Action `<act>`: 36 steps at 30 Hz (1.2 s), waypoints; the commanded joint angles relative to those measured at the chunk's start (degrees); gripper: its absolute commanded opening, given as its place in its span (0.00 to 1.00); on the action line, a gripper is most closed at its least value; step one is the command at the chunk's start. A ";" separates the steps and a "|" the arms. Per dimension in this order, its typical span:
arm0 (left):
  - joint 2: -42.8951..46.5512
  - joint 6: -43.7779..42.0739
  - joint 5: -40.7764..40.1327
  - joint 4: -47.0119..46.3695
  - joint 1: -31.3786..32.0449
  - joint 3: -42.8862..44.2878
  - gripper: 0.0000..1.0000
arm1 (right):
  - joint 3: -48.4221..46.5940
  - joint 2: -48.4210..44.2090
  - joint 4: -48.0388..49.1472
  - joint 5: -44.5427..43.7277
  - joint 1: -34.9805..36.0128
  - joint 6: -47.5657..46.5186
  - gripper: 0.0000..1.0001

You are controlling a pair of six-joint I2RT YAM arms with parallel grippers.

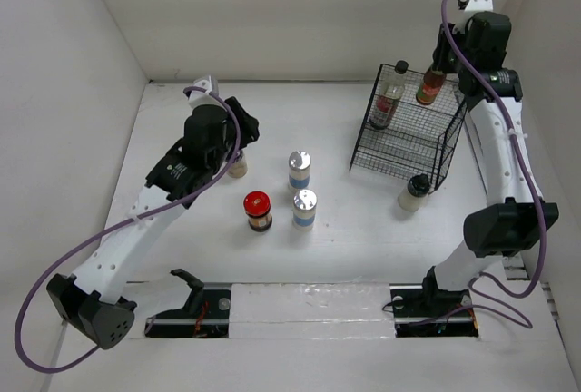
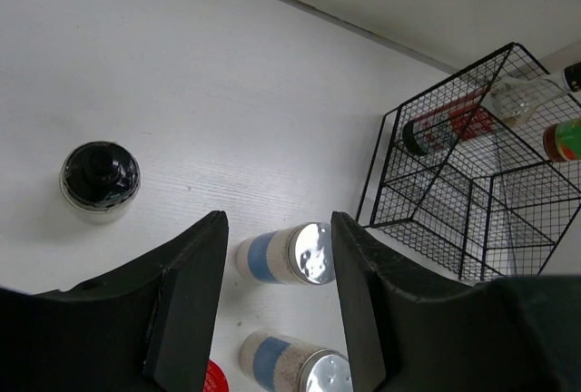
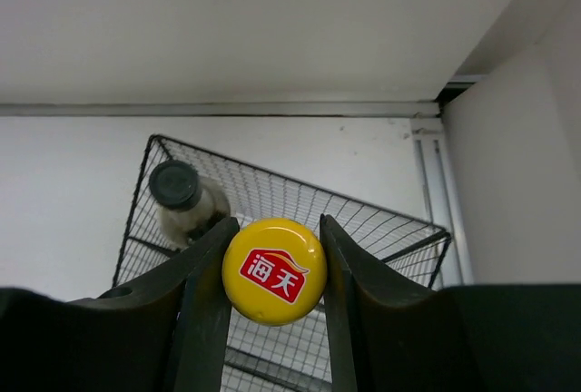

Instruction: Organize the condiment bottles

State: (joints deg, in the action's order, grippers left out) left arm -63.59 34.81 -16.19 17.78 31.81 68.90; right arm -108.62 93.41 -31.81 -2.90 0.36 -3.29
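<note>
Table (image 1: 363, 256): We note a white surface with white walls. It carries every item below.

Black wire rack (image 1: 399, 151): It stands directly beneath the right gripper. It is well apart from the left gripper, on that gripper's far right in the left wrist view (image 2: 436, 210).

Left gripper (image 2: 277, 229): The fingers are partly open and hold nothing. It hangs over the table above the loose jars.

Right gripper (image 3: 274, 265): The fingers are closed narrowly on the yellow cap of the small red sauce bottle, over the rack's top tier.

Tall clear black-capped bottle (image 1: 390, 97): It stands inside the rack, just left of and beyond the right gripper.

Small red sauce bottle (image 1: 430, 83): It is upright between the right gripper's fingers. We cannot tell whether its base rests on the rack.

Silver-lidded blue-labelled jars: One (image 2: 286, 254) shows in the gap between the left gripper's fingers, lower down on the table. The second (image 2: 295, 365) is just nearer to the camera.

Red-lidded dark jar (image 1: 258, 211): It stands near the left gripper, beside the second silver-lidded jar.

Pale dark-capped jars: One (image 2: 100, 181) stands to the left of the left gripper's fingers. The other (image 1: 415, 191) stands on the table just beside the rack's near corner, nearer to the camera than the right gripper.
</note>
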 commanded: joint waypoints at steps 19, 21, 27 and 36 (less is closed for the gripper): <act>1.64 0.17 -0.34 -0.99 0.18 -1.84 0.45 | -2.04 4.50 14.67 3.95 -2.47 -0.84 0.04; 1.63 0.17 -0.34 -0.99 0.18 -1.84 0.45 | 0.76 4.50 15.29 4.48 -2.47 -0.23 0.04; 0.49 0.17 0.18 -1.52 0.18 -1.84 0.45 | 9.64 5.03 18.97 5.01 -1.42 0.83 0.04; -0.13 0.70 0.19 -3.10 0.18 -2.37 0.45 | 16.85 5.03 19.51 5.09 -1.42 1.97 0.17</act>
State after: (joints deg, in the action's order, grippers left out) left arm -64.05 35.05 -16.19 17.56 31.81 67.13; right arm -91.35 101.23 -20.27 1.08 -1.45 -3.07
